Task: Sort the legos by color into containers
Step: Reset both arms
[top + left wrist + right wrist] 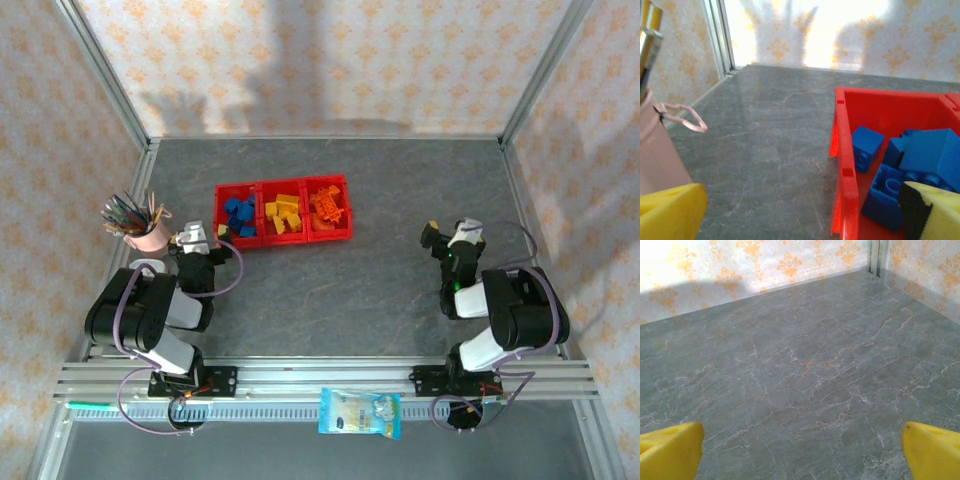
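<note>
Red three-bin containers [285, 240], left of the middle of the counter [350, 290], hold the legos [283, 213]: blue, yellow, orange, one color each. The left pincer [205, 233] and right pincer [450, 230] gape wide, empty. Print on the near-edge packet [360, 412] is unreadable.

I see the red plastic three-bin tray [285, 241] lying left of the table's centre. The blue plastic bricks [239, 216] lie in its left bin, the yellow plastic bricks [283, 215] in the middle bin and the orange plastic bricks [328, 206] in the right. The pink pen cup [148, 236] stands left of the tray, with my left gripper [203, 236] between them. My right gripper [450, 232] is well apart to the tray's right.
</note>
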You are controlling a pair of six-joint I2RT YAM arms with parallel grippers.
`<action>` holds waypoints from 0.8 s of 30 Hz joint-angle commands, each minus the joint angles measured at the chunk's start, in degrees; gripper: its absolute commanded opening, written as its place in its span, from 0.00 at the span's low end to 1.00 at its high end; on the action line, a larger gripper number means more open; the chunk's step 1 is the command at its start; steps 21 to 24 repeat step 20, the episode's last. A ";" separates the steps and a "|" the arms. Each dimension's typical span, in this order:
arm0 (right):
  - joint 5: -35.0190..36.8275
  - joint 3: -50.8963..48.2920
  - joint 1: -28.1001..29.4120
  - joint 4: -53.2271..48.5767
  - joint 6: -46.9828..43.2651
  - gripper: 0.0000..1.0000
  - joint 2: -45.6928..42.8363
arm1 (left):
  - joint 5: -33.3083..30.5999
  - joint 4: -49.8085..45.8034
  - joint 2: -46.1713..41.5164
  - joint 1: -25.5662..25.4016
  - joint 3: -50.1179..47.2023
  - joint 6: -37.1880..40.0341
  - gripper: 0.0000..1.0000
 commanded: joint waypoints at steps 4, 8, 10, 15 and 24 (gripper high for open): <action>-0.52 1.36 0.09 3.91 -1.71 1.00 -0.65 | -0.99 0.85 -0.13 2.67 3.38 -2.45 1.00; -0.55 1.27 0.09 4.14 -1.75 1.00 -0.61 | -1.04 0.64 -0.24 2.60 3.40 -2.54 1.00; -0.55 1.35 0.09 4.26 -1.77 1.00 -0.56 | -1.03 0.42 -0.29 2.59 3.48 -2.54 1.00; -0.98 2.00 0.09 3.36 -1.85 1.00 -0.13 | -1.03 0.40 -0.25 2.59 3.48 -2.51 1.00; -1.24 1.33 -0.08 4.10 -1.88 1.00 -0.60 | -0.24 0.11 -0.25 2.61 3.61 -2.21 1.00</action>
